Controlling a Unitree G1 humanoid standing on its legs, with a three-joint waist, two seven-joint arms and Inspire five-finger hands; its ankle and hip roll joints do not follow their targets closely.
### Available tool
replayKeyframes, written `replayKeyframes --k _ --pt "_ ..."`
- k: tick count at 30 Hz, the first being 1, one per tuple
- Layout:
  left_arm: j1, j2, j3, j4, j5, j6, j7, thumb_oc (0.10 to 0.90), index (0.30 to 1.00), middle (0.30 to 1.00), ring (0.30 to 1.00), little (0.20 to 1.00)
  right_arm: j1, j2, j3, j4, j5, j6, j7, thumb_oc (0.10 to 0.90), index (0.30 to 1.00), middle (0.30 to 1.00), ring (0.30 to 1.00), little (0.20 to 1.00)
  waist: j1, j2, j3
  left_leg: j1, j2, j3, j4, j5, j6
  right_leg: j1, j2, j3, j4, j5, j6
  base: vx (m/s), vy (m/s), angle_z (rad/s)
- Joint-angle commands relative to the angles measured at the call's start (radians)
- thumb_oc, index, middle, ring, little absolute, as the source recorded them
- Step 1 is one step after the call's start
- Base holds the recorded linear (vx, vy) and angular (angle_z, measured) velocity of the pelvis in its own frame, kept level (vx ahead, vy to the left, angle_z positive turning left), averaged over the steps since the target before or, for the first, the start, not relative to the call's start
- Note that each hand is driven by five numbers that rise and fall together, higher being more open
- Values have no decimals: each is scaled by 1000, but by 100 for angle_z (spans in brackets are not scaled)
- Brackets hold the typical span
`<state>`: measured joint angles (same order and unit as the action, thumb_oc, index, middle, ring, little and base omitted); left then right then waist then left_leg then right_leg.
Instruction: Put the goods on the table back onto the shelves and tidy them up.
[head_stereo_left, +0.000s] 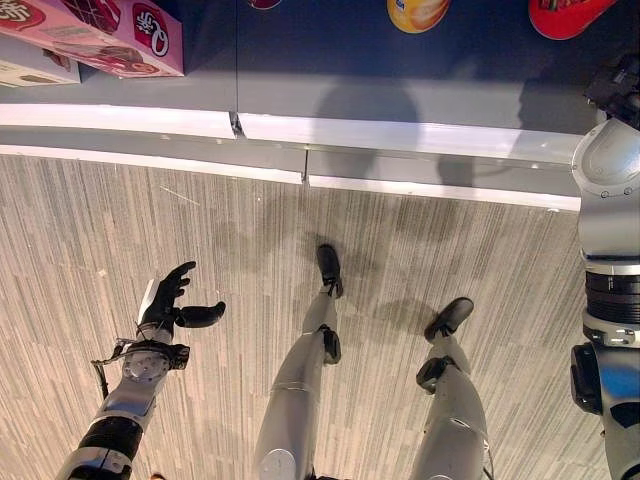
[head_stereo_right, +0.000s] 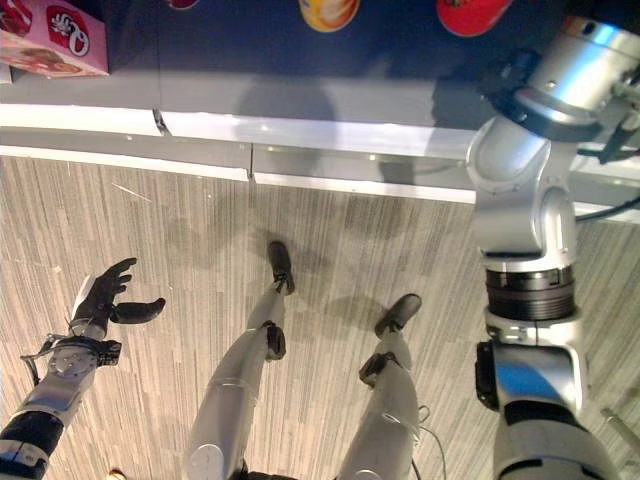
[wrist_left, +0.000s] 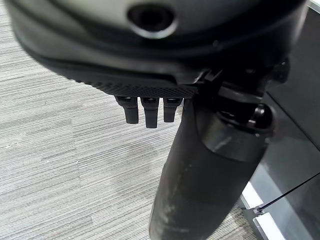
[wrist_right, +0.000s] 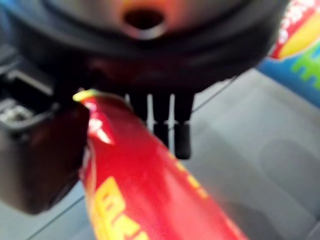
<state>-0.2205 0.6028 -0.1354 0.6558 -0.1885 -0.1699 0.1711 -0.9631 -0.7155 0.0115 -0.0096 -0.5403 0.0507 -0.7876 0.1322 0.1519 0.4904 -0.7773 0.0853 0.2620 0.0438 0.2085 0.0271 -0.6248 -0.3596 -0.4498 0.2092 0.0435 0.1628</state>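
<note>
A red packet (wrist_right: 140, 190) with yellow print runs between the thumb and fingers (wrist_right: 172, 127) of my right hand (wrist_right: 35, 150), just above a grey shelf board (wrist_right: 265, 150). The thumb presses its side, so the hand is shut on it. In the eye views another red item (head_stereo_left: 565, 15) lies on the dark shelf at the far right, where my right arm reaches up. My left hand (head_stereo_left: 165, 305) hangs low over the floor on the left, its fingers (wrist_left: 146, 112) straight and its thumb (wrist_left: 200, 165) spread, holding nothing.
Pink boxes (head_stereo_left: 110, 35) stand on the shelf at the far left, and a round orange-yellow item (head_stereo_left: 418, 12) lies mid-shelf. A white strip (head_stereo_left: 400, 135) edges the shelf front. A blue package (wrist_right: 300, 55) sits beside the red packet. Grey striped floor (head_stereo_left: 200, 250) lies below.
</note>
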Motion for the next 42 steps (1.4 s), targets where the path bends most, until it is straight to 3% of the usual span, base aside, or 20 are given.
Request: replayKeyframes --k 1,22,23,24,42 --pt "38 21 26 25 11 -18 64 800 900 900 900 900 -40 -45 -17 -76 -32 -41 -21 400 300 300 300 300 15 8 -82 177 114 6 55 -222 -195 -40 -124 77 -51 212 99 0 0 0" --pt "30 27 30 28 11 -16 60 800 900 900 900 900 -3 -29 -22 -95 -24 -62 -9 400 300 300 300 300 2 5 -76 156 124 2 87 -231 -195 -55 -115 95 -43 200 99 -2 0 -1" --pt "31 28 31 27 11 -15 62 800 900 900 900 900 -7 -27 -19 -93 -20 -62 -8 584 575 575 575 575 4 5 -76 156 123 1 85 -231 -195 -55 -115 94 -43 202 99 0 0 0" --pt "32 28 31 28 11 -15 62 800 900 900 900 900 -10 -27 -17 -90 -19 -63 -7 800 900 900 900 900 5 5 -76 156 123 0 84 -230 -194 -55 -115 94 -44 203 99 0 0 0" --pt "35 18 32 29 18 -12 63 800 900 900 900 900 7 -18 -31 -113 -19 -70 -15 800 900 900 900 900 7 0 -88 164 124 1 66 -224 -198 -46 -109 81 -60 211 99 0 0 0"
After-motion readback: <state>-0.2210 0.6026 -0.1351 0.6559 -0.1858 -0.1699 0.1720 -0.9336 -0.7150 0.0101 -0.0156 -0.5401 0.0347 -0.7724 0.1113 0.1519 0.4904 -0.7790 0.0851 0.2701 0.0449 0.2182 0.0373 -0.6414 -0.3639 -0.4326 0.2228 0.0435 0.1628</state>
